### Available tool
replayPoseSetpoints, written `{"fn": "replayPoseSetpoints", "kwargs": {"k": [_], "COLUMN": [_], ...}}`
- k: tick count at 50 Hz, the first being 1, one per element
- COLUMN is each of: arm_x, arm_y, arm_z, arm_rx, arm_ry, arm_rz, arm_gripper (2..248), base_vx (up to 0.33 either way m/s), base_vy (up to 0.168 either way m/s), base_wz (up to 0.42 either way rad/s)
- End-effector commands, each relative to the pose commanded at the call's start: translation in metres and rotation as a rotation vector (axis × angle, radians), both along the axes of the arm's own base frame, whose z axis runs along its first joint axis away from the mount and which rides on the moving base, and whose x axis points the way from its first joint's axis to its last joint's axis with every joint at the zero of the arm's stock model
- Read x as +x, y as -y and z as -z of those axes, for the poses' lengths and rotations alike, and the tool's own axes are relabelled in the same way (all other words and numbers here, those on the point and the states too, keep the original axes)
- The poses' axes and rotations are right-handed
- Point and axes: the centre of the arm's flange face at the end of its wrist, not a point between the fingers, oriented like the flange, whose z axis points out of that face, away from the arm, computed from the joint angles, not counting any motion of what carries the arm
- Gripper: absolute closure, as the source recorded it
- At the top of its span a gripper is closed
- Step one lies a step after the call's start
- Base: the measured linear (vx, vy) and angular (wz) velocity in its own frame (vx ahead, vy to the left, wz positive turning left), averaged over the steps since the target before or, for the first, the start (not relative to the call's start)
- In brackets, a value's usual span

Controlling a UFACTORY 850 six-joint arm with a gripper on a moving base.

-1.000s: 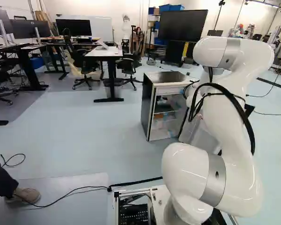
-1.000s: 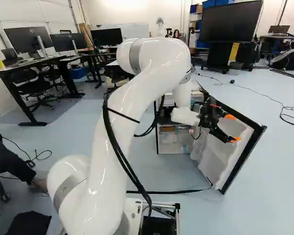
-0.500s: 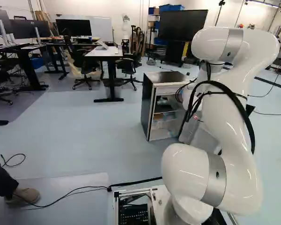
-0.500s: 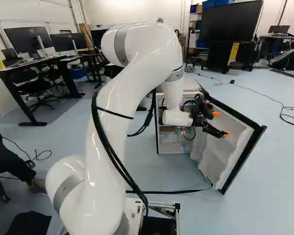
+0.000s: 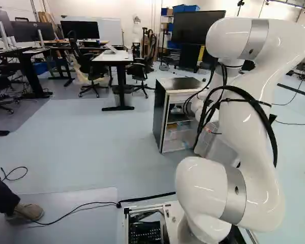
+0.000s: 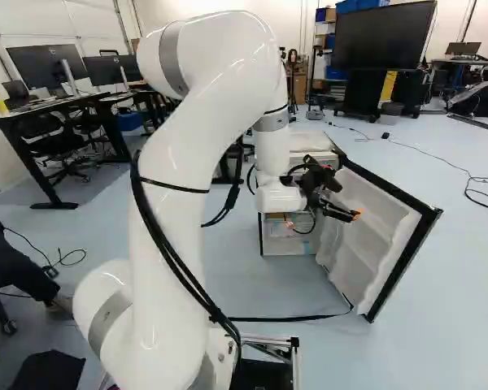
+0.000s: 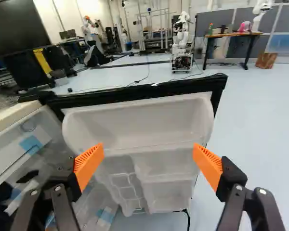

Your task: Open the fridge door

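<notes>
Hand (image 7: 148,161): fingers spread wide, nothing pinched. Both orange pads (image 7: 88,166) point toward the inner face of the fridge door (image 7: 138,126), 1 on each side of its moulded bins as the wrist view looks.

Door: standing well out from the cabinet (image 5: 160,118), swung toward the base side. Fridge on the floor (image 5: 94,152), shelves exposed. Opening looks done or nearly so, my judgement.

Why there: hand sits within the angle between cabinet front and door, on the liner side. Suits pushing outward from inside; no need to grasp a handle. Whether anything touches the liner, can't tell.

Edges: black rim (image 7: 149,92) crosses ahead of the fingers. Free edge lies away from the cabinet, toward the right in the right base view. Cabinet shelving close on the other flank; a sideways sweep that way could catch it.

Room: bare floor past the free edge, so more swing seems possible. Dark cable (image 6: 297,318) on the floor near the door's foot; might snag. Hoses (image 6: 218,218) loop off the arm (image 6: 183,191) near the opening. Backing out toward the base, fingers clear of bins and rim, looks the safest exit.
</notes>
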Motion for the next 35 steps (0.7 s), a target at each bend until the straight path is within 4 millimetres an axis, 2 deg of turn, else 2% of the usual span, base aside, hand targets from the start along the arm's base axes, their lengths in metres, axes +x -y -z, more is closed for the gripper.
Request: {"fn": "replayPoseSetpoints", "kwargs": {"k": [15, 35], "arm_x": [-0.009, -0.010], "arm_y": [-0.030, -0.035], "arm_z": [-0.003, -0.003], "arm_rx": [0.015, 0.016], "arm_ry": [-0.046, -0.054], "arm_rz": [-0.158, -0.193], "arm_gripper": [3, 3], "base_vx": [0.000, 0.000], "base_vy": [0.000, 0.000], "base_wz": [0.000, 0.000]}}
